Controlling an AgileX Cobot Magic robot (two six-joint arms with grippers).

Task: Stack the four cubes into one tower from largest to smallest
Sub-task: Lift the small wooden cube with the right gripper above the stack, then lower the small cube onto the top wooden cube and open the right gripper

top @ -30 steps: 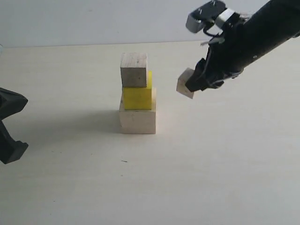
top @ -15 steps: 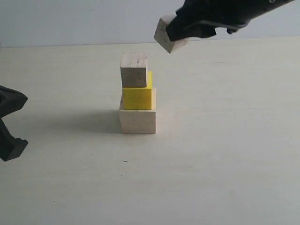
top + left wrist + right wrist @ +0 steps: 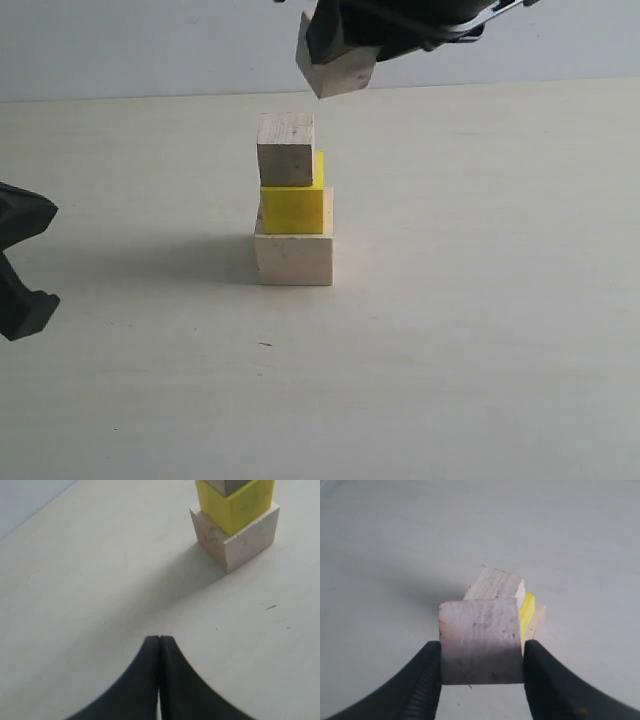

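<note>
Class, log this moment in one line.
right fingers: shut on small pale wooden cube, above tower | tower: three cubes stacked | left fingers: shut, empty

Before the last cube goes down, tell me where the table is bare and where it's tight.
Bare table right of the tower in the exterior view and in front of it; also between tower and the shut left gripper. Tight above the tower, where the right gripper holds the small cube.
</note>
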